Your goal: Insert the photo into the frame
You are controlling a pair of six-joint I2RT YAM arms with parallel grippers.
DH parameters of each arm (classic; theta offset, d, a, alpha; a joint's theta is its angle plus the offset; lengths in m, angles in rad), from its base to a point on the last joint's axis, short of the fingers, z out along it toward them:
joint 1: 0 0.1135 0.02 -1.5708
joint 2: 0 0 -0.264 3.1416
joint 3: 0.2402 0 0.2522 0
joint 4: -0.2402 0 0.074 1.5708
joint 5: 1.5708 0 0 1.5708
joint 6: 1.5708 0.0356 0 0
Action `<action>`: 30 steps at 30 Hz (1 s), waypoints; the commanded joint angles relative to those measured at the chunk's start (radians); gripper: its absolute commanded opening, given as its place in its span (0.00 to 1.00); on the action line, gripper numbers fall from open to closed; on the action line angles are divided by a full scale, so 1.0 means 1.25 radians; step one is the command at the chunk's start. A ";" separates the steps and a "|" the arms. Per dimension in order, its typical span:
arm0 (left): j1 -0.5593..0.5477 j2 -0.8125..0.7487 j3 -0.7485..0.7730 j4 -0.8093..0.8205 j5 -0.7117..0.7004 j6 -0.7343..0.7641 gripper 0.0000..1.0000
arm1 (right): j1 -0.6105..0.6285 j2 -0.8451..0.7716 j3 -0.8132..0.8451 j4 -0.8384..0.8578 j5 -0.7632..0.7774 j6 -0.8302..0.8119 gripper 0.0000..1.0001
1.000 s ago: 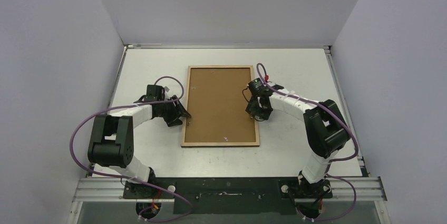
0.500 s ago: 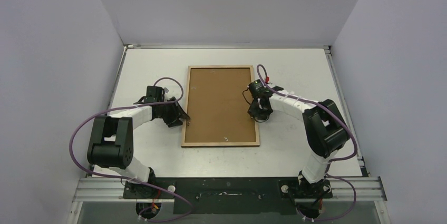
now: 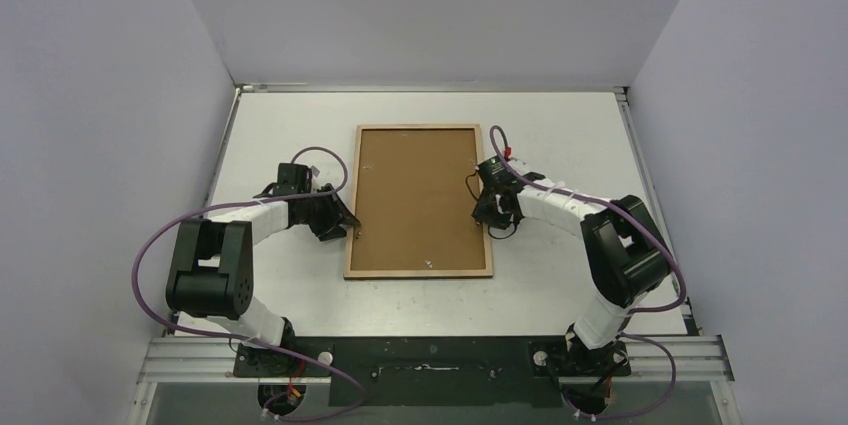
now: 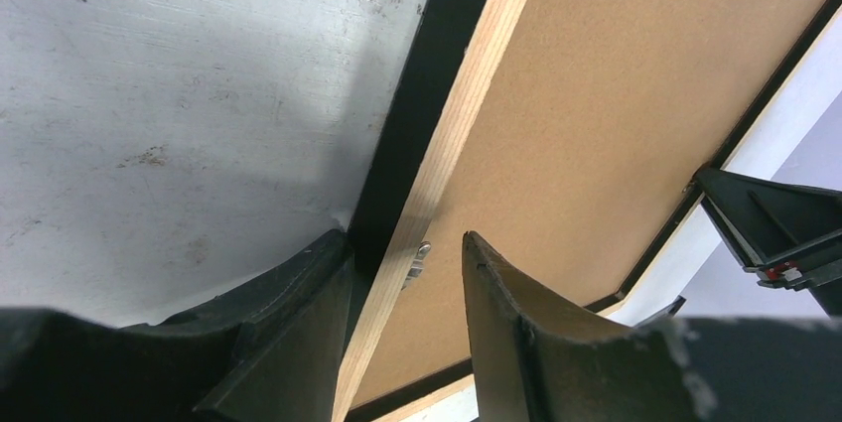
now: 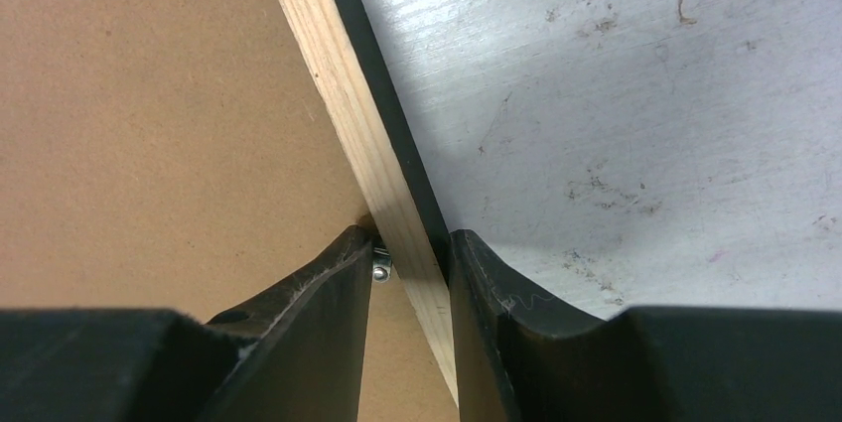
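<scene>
Between worktop's [image 3: 560, 145] side edges, face-down rectangular black-and-light-wood picture frame [image 3: 418, 272], left gripper [image 4: 405, 238] parted astride left rim, right gripper [image 5: 410, 235] clamping right rim.

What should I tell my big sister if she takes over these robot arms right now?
Left claw: open, astride the left rim of the frame, with a gap on the inner side.
Right claw: looks pinched shut on the right rim.
The frame lies face down on the table, with the brown backing board in it.
Photo: not in sight. I cannot tell whether it lies under the board.
Done: both claws are at the rims.
Left: find out where the photo is, then probably lift or turn the frame.
</scene>
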State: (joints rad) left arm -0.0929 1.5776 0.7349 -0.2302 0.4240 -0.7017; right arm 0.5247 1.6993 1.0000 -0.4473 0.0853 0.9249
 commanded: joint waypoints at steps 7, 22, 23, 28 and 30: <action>-0.029 0.036 -0.006 0.028 0.041 -0.015 0.42 | 0.008 0.009 -0.045 0.094 -0.127 -0.028 0.11; -0.035 0.042 -0.004 0.041 0.060 -0.027 0.42 | -0.005 -0.054 -0.082 0.213 -0.153 0.069 0.09; -0.037 0.044 -0.003 0.041 0.061 -0.028 0.42 | -0.006 -0.055 -0.082 0.213 -0.155 0.065 0.08; -0.041 0.052 0.008 0.040 0.064 -0.028 0.42 | -0.006 -0.054 -0.089 0.225 -0.166 0.051 0.03; -0.041 0.053 0.012 0.037 0.066 -0.028 0.42 | -0.006 -0.066 -0.099 0.239 -0.164 0.048 0.00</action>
State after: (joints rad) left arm -0.0929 1.5929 0.7418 -0.2104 0.4297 -0.7116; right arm 0.4854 1.6474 0.8963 -0.2916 0.0269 0.9306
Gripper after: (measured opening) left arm 0.420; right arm 0.286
